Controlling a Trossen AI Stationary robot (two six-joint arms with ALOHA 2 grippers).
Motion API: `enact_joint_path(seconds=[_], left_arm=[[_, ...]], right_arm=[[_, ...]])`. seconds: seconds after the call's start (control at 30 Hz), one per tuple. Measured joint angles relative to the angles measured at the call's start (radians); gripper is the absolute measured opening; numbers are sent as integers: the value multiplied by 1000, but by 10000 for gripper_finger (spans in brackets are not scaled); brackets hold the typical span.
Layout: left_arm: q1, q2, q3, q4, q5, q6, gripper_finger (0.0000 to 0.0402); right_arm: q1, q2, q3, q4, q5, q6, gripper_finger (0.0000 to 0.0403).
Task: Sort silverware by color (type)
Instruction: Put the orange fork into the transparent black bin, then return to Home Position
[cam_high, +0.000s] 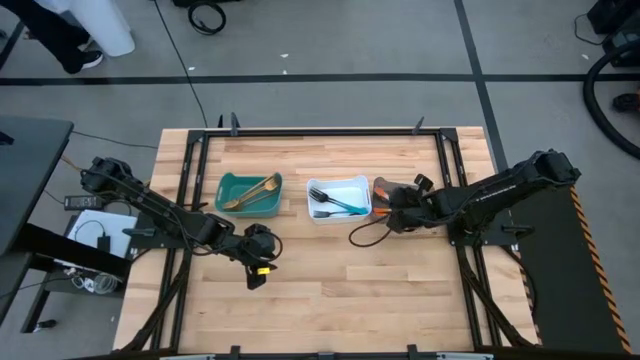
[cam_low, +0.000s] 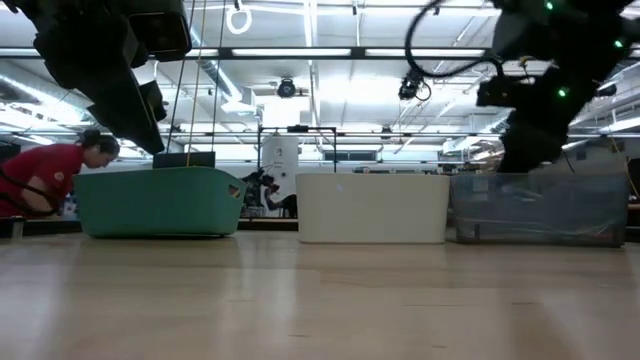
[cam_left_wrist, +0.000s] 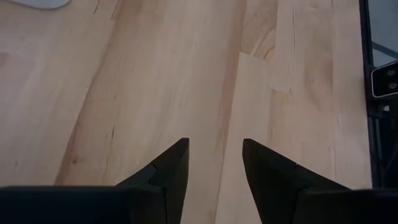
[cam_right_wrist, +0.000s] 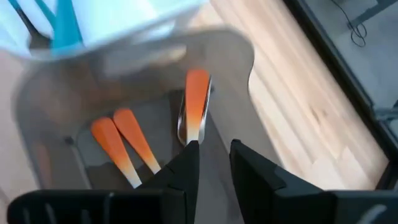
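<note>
Three bins stand in a row on the table. The teal bin (cam_high: 232, 184) holds tan utensils (cam_high: 255, 190), and the white bin (cam_high: 340, 181) holds blue-handled forks (cam_high: 335, 204). In the grey bin (cam_right_wrist: 245, 53) lie two orange-handled utensils (cam_right_wrist: 118, 144). A third orange-handled utensil (cam_right_wrist: 196, 102) rests along the bin's floor near its wall. My right gripper (cam_right_wrist: 214, 144) is open just above this bin, slanting down into it. My left gripper (cam_left_wrist: 214, 146) is open over bare wood near the table's middle (cam_high: 258, 272). My right gripper has the pale end (cam_right_wrist: 191, 138) of the third orange-handled utensil right at the tip of one finger (cam_right_wrist: 186, 155). I cannot tell whether they touch. Nothing lies between the two fingers.
Black frame rails (cam_high: 190, 180) run along the table's left and right sides. A black cable (cam_high: 365, 235) loops in the air beside the right arm. Bare wood lies in front of the bins. A person in red (cam_low: 50, 175) shows beyond the table.
</note>
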Motion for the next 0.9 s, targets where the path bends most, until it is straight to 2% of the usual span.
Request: enact_joint_path(seconds=[0.37,0.63,0.9], left_arm=[[0,0,0,2,32,-5,160],[0,-44,-1,37,15,101,160],[0,-166,-1,36,-72,231,160]], right_arm=[[39,-27,235,-14,7,-74,96],[69,-140,243,23,7,-103,96],[76,-252,243,23,7,-130,95]])
